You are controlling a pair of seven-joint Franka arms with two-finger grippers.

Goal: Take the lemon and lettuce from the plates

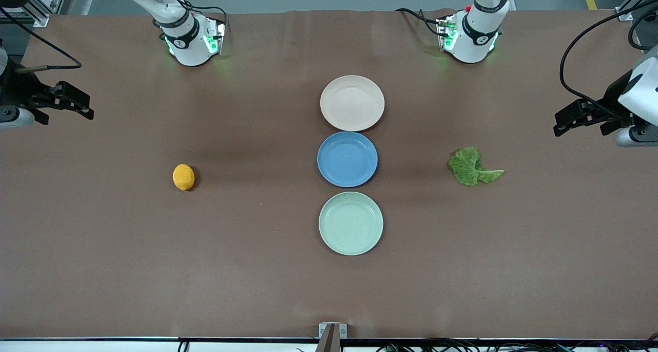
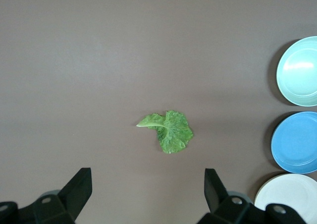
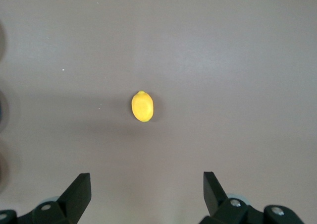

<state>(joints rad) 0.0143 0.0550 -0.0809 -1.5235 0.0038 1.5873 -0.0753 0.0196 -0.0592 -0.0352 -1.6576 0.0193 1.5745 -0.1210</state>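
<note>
The lemon (image 1: 183, 177) lies on the bare table toward the right arm's end, on no plate; it also shows in the right wrist view (image 3: 142, 106). The lettuce (image 1: 470, 167) lies on the bare table toward the left arm's end, and shows in the left wrist view (image 2: 168, 130). The beige-pink plate (image 1: 352, 103) and the mint green plate (image 1: 350, 223) are empty. My right gripper (image 1: 88, 110) is open and empty, held up at its end of the table (image 3: 147, 184). My left gripper (image 1: 558, 125) is open and empty, held up at its end (image 2: 148, 184).
An empty blue plate (image 1: 347, 159) sits between the two pale plates in a row across the table's middle. All three plates show at the edge of the left wrist view, the mint one (image 2: 299, 70) among them. A small bracket (image 1: 332, 330) sits at the table's near edge.
</note>
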